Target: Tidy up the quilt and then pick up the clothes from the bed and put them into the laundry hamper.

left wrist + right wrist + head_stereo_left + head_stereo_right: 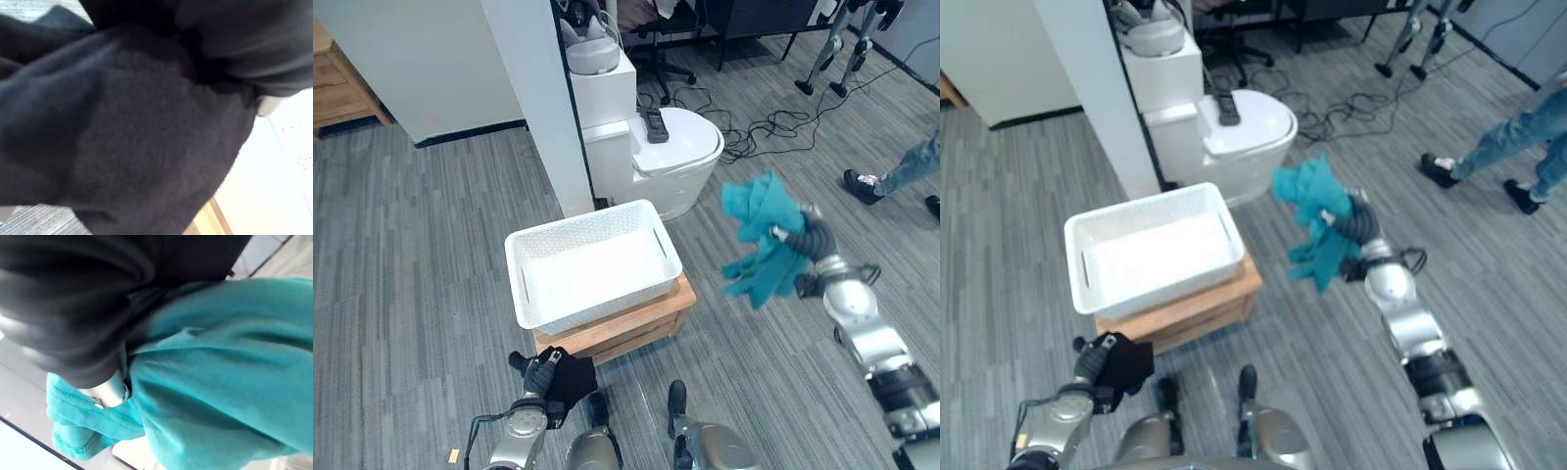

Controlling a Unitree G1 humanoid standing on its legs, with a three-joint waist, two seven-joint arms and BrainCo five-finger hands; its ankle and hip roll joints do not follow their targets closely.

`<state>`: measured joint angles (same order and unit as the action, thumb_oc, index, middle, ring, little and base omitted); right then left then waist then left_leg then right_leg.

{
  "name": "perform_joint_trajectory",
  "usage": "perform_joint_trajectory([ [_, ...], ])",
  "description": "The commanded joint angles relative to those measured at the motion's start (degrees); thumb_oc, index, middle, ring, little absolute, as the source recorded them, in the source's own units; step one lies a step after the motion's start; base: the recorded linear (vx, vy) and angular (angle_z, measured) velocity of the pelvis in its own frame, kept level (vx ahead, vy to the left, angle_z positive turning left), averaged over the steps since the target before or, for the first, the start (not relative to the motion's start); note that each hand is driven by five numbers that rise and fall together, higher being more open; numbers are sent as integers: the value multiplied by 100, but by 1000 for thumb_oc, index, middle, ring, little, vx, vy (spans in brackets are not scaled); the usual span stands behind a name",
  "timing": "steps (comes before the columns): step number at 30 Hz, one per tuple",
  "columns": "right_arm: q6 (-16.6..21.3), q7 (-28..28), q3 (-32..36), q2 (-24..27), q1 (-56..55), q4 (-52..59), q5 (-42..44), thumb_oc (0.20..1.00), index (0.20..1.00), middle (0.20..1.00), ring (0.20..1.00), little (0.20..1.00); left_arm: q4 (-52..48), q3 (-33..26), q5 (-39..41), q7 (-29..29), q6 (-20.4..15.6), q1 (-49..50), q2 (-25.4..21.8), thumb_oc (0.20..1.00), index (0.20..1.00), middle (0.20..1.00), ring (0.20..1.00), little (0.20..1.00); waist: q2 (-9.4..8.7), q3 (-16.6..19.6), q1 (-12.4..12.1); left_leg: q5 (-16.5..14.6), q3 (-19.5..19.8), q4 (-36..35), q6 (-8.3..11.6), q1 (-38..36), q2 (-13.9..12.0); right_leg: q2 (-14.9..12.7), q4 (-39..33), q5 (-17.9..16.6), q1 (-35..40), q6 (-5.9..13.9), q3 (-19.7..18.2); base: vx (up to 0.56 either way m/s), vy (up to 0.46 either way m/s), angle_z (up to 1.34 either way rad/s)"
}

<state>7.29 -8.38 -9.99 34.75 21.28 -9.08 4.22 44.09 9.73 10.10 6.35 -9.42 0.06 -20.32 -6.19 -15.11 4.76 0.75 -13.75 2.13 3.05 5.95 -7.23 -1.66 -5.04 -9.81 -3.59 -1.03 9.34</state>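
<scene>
The right hand (1347,227) is reaching out over the grey plank floor (431,255), its fingers clenched into a bunched teal garment (764,240) that is hanging in the air, clear of the floor. In the right wrist view the teal cloth (220,382) is wrapping round the hand's dark ribbed cover, and a silver finger (110,391) is pressing into the folds. The garment is hanging well to the right of the white laundry hamper (538,308), apart from it and beside the right edge of the wooden stand (636,328) that is carrying the hamper.

The hamper, a white perforated basket with slot handles in its end walls, is sitting on top of the low wooden stand; its interior is showing a bare white bottom. The stand's front edge is projecting slightly beyond the hamper's near wall.

The left hand (540,377) is hanging low, just in front of the stand's front left corner, with a black garment (570,377) bunched against it. In the left wrist view the black cloth (122,147) is covering the fingers, so whether they are curling round it cannot be told.

Behind the hamper, a white toilet (680,157) is standing against a white partition (543,98), with a dark remote-like object (655,125) lying on its closed lid. A person's jeans leg and dark shoe (867,183) are showing at the right edge of the floor.
</scene>
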Motion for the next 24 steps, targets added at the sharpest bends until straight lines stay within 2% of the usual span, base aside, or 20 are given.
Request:
perform_joint_trajectory([
  [1,315,-191,52,182,421,103,-270,200,200,200,200,200,-329,10,-16,-23,-243,29,-435,200,200,200,200,200,-136,254,24,-504,-143,-9,11,-661,115,-671,201,1141,671,887,32,130,100,17],
  [2,312,-200,47,184,534,153,-288,200,200,200,200,200,-352,-37,53,-58,-219,65,-485,200,200,200,200,200,-167,284,-10,-483,-172,-97,-25,-722,119,-701,461,1120,601,918,54,97,107,10],
  [3,277,-220,-43,223,926,181,-373,200,200,200,200,200,-387,-83,130,-73,-205,92,-548,200,200,200,200,200,-183,226,-66,-486,-163,-233,-77,-863,112,-732,1139,1024,330,1125,30,42,69,0],
  [4,279,-222,-48,221,939,174,-373,200,200,200,200,200,-387,-89,130,-74,-205,88,-549,200,200,200,200,200,-185,238,-65,-467,-169,-240,-78,-842,114,-733,1139,1011,303,1122,24,5,75,3],
  [5,265,-261,-141,226,1205,192,-391,200,200,200,200,200,-355,-95,145,-51,-212,67,-568,200,200,200,200,200,-165,157,-79,-461,-136,-304,-100,-920,81,-742,1537,942,91,1276,-63,19,48,13],
  [7,277,-384,-123,291,1574,212,-372,200,200,200,200,200,-315,-116,118,-24,-217,46,-651,200,200,200,200,200,-170,154,-114,-475,-109,-429,-96,-1002,65,-757,1643,974,-100,1267,-179,48,29,18],
  [8,270,-397,-177,367,1769,212,-356,200,200,200,200,200,-279,-132,119,-52,-222,45,-693,200,200,200,200,200,-185,183,-145,-493,-82,-498,-71,-1045,74,-814,1402,1031,-90,1217,-148,146,-31,35],
  [9,248,-431,-246,578,2051,261,-274,200,200,200,200,200,-122,-119,163,-32,-238,14,-785,200,200,200,200,200,-250,151,-111,-532,90,-489,-44,-1120,121,-855,800,1081,48,1097,-322,137,-33,42],
  [10,246,-430,-241,578,2052,263,-274,200,200,200,200,200,-120,-118,164,-33,-239,7,-788,200,200,200,200,200,-256,152,-109,-518,94,-486,-44,-1105,124,-857,777,1058,48,1093,-318,180,-57,52],
  [11,237,-417,-330,599,2397,325,-187,200,200,200,200,200,-70,-236,251,-72,-196,103,-830,200,200,200,200,200,-337,256,-214,-566,99,-493,-22,-1180,183,-891,306,938,244,1088,-358,73,-35,44],
  [12,240,-419,-340,597,2407,316,-185,200,200,200,200,200,-71,-242,252,-73,-196,106,-828,200,200,200,200,200,-335,256,-211,-564,96,-499,-22,-1186,183,-890,284,925,256,1088,-358,161,-83,43],
  [13,269,-409,-433,653,2718,283,-96,200,200,200,200,200,-66,-331,285,-49,-197,231,-769,200,200,200,200,200,-327,381,-264,-562,24,-584,0,-1250,139,-875,66,766,361,1101,-345,83,-50,33],
  [16,284,-366,-571,701,2943,241,-54,200,200,200,200,200,-156,-378,269,-38,-227,344,-738,200,200,200,200,200,-315,460,-307,-531,-32,-666,37,-1280,79,-840,4,771,384,1111,-314,92,-57,10],
  [18,295,-276,-741,645,3007,202,14,200,200,200,200,200,-737,-353,452,-109,-338,519,-736,200,200,200,200,200,-310,438,-398,-452,27,-709,89,-1244,28,-809,4,799,382,1075,-275,90,-70,-17],
  [20,283,-258,-779,588,2975,231,10,200,200,200,200,200,-905,-383,540,-137,-325,578,-723,200,200,200,200,200,-297,428,-403,-439,60,-713,98,-1220,23,-804,4,809,379,1072,-252,41,-42,-5],
  [21,251,-182,-856,323,2816,301,-19,200,200,200,200,200,-1338,-471,738,-148,-368,628,-731,200,200,200,200,200,-239,374,-469,-405,98,-713,122,-1163,7,-803,4,839,378,1059,-188,26,-36,4],
  [22,246,-181,-854,317,2808,309,-22,200,200,200,200,200,-1351,-477,738,-148,-360,641,-735,200,200,200,200,200,-242,379,-462,-405,102,-713,123,-1161,6,-802,4,840,379,1058,-183,22,-45,0],
  [24,229,-95,-938,-65,2551,338,-102,200,200,200,200,200,-1845,-552,826,-153,-419,637,-798,200,200,200,200,200,-182,299,-521,-376,150,-713,131,-1097,-9,-794,4,853,359,1045,-137,-4,-45,8],
])
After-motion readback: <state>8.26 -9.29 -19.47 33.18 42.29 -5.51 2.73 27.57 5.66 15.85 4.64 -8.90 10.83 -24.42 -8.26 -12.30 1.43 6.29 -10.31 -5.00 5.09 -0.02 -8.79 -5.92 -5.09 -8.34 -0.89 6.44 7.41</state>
